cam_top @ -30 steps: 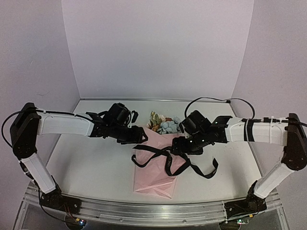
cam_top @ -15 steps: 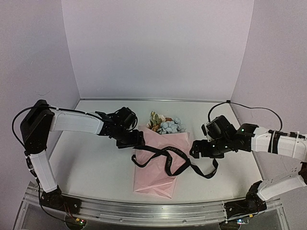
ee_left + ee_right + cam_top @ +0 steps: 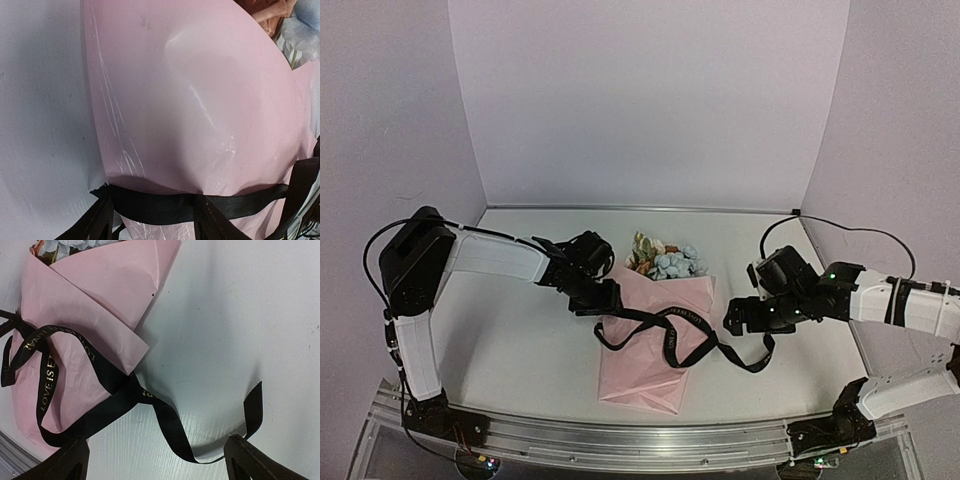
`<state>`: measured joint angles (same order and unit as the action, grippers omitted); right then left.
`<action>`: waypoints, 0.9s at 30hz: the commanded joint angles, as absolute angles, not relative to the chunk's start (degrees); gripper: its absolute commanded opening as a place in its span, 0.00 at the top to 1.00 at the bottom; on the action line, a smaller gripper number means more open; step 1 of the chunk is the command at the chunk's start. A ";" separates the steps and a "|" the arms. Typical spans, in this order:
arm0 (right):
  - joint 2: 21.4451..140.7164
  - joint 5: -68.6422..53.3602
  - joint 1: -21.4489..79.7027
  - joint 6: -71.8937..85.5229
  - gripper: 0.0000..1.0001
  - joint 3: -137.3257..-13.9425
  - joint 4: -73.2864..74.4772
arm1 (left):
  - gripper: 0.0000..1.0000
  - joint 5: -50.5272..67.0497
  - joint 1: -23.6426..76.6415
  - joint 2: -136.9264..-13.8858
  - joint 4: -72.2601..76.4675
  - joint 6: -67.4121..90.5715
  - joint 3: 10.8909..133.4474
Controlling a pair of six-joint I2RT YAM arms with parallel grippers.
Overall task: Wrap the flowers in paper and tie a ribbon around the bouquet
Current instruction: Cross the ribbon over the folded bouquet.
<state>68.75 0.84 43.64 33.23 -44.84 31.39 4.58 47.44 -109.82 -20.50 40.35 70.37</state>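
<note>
Here: right pincer [image 3: 155,458] wide open over ribbon [image 3: 165,417]

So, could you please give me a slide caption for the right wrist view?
Lettered black ribbon looped loosely over the pink bouquet, framed by wide-open fingers.

The right gripper [image 3: 733,320] is no longer over the bouquet [image 3: 642,368]. It now sits off to the bouquet's right side, jaws wide apart. The left gripper [image 3: 605,303] is now lower on the bouquet's left edge, at the ribbon [image 3: 670,345].
</note>
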 commanded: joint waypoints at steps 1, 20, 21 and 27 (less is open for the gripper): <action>67.85 2.95 43.36 33.03 0.04 -44.38 32.71 | 0.50 4.75 47.05 -109.39 -19.14 39.70 72.25; 73.02 -1.38 42.80 22.34 0.12 -37.89 24.93 | 0.95 1.40 45.56 -103.64 -21.32 36.08 72.45; 74.06 -1.73 42.80 20.70 0.15 -37.83 23.93 | 0.95 1.55 45.46 -103.65 -21.42 35.89 72.70; 73.13 13.04 42.72 28.47 0.15 -40.92 37.05 | 0.96 1.76 44.98 -103.45 -22.27 35.35 74.09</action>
<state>75.23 3.19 43.03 24.34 -38.36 29.58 2.75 45.49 -106.19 -21.32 36.81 71.19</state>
